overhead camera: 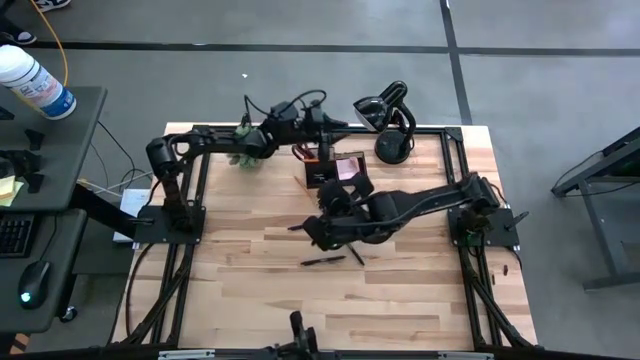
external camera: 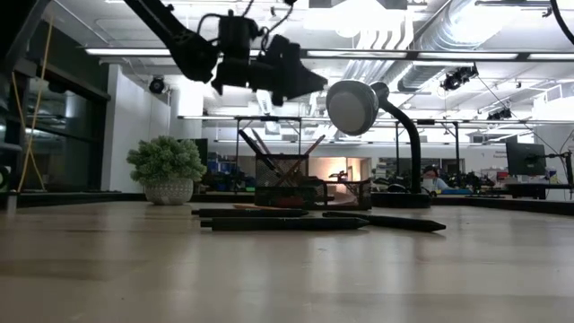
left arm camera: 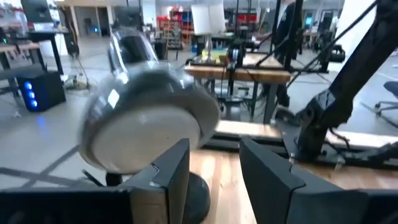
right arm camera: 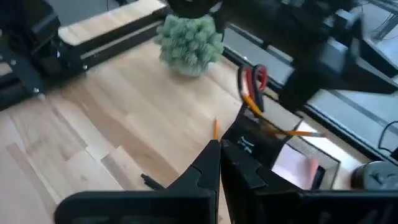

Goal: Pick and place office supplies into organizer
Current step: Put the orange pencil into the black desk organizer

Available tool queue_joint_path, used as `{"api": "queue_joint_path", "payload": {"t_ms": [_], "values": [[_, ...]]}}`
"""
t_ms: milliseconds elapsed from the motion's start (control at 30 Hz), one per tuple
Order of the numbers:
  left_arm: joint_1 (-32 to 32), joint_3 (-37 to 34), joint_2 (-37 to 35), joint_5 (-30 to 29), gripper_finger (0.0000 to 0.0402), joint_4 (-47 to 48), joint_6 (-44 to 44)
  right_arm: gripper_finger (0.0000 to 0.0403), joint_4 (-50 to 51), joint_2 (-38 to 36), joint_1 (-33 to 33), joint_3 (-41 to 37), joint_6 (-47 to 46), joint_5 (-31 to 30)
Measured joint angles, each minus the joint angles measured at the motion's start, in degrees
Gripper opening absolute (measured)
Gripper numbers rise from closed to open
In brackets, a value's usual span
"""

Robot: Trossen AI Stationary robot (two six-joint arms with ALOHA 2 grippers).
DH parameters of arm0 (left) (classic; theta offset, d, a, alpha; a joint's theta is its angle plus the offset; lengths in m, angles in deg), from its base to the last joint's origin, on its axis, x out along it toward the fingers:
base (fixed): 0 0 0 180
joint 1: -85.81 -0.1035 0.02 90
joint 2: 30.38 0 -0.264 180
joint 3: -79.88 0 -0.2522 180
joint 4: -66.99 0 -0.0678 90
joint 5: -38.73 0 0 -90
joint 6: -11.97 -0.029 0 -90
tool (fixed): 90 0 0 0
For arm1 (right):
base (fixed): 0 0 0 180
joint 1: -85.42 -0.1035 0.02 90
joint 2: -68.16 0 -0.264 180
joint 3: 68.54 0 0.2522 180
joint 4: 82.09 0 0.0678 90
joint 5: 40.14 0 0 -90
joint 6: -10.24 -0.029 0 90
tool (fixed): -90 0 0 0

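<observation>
The black organizer [overhead camera: 322,172] stands at the table's far middle. Red-handled scissors [right arm camera: 256,78] and orange pencils [right arm camera: 292,130] stick up out of it, and a pink sticky pad [right arm camera: 298,165] lies in its flat part. My left gripper [left arm camera: 214,149] hovers level and open above the organizer [external camera: 287,190], with nothing between its fingers. My right gripper [right arm camera: 219,155] is shut and empty. It hangs over the table's middle [overhead camera: 315,228], slanting down toward the organizer. Three black pens [overhead camera: 325,261] [overhead camera: 355,255] lie flat on the wood in front of the organizer.
A black desk lamp [overhead camera: 390,110] with a curved neck stands just right of the organizer, its head [left arm camera: 149,118] right in front of my left gripper. A spiky green plant [overhead camera: 243,150] sits to the organizer's left. Bare wood stretches along the near half [overhead camera: 330,310].
</observation>
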Motion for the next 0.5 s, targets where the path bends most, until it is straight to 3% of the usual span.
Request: {"api": "queue_joint_path", "payload": {"t_ms": [300, 500], "values": [[-2.97, 0.17, -7.91, 8.14, 0.0113, 8.43, 0.2, 0.0007, 6.48, -5.06, 0.02, 0.02, -0.07, -0.59], [-1.7, 0.15, -12.63, 13.84, 0.0099, 26.76, -0.58, 0.0007, 13.97, -7.23, 0.13, 0.02, -0.21, -0.9]]}}
